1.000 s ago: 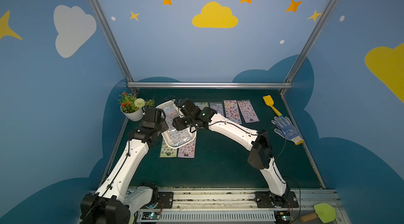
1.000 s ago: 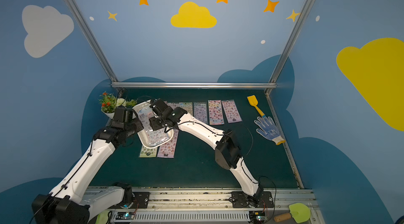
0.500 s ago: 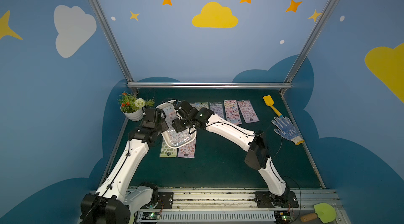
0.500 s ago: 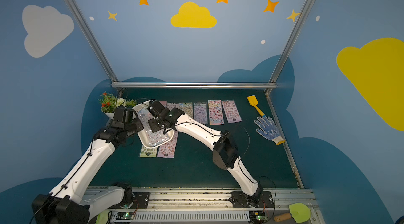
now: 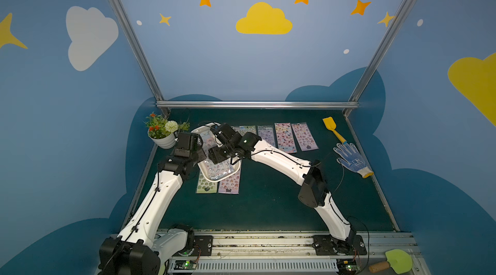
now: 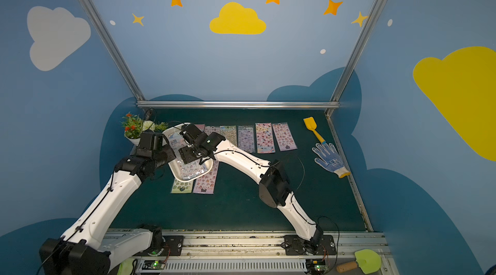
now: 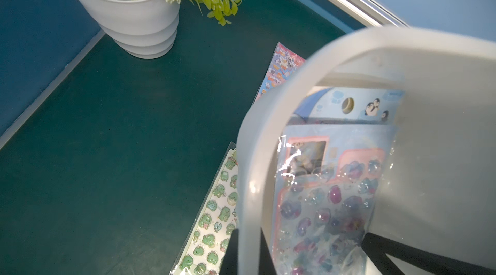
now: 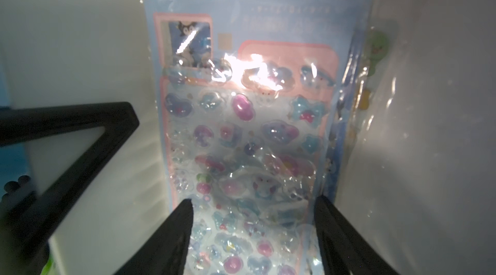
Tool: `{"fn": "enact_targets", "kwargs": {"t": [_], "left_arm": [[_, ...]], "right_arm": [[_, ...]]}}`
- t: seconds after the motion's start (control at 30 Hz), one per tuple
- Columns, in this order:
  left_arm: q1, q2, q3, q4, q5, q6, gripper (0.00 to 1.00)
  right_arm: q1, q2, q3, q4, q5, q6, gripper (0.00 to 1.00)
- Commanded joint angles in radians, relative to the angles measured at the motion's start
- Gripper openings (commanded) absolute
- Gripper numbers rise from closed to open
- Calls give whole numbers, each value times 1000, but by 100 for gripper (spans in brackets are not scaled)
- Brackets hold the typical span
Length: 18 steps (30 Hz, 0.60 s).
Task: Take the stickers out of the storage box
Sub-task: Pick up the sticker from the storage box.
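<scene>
We see the left claw (image 7: 248, 260) pressed together on the rim of the storage box (image 5: 212, 179). The box sits at the far left of the bench (image 5: 268, 206), beside a white flower pot (image 5: 164, 140), and its near end overlaps two of the stickers (image 5: 229, 185) lying flat there. The right claw (image 8: 255, 233) is spread wide inside the box, its fingers (image 8: 182, 233) straddling the glossy top sheet (image 8: 241, 126) without pinching it, and more sheets lie in a far row (image 6: 264, 138).
</scene>
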<state>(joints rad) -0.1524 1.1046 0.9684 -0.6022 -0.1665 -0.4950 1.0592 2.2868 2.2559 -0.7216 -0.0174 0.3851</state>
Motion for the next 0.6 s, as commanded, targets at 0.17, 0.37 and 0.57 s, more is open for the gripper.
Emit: {"fn": "enact_targets", "kwargs": {"t": [0.17, 0.37, 0.57], "left_arm": [[2, -16, 15, 39, 16, -16, 4], [1, -15, 16, 37, 19, -15, 4], [2, -15, 15, 38, 17, -15, 4]], "right_arm": [[-17, 24, 7, 19, -110, 29, 61], [-25, 12, 8, 4, -23, -5, 65], [-33, 40, 29, -15, 50, -35, 71]]}}
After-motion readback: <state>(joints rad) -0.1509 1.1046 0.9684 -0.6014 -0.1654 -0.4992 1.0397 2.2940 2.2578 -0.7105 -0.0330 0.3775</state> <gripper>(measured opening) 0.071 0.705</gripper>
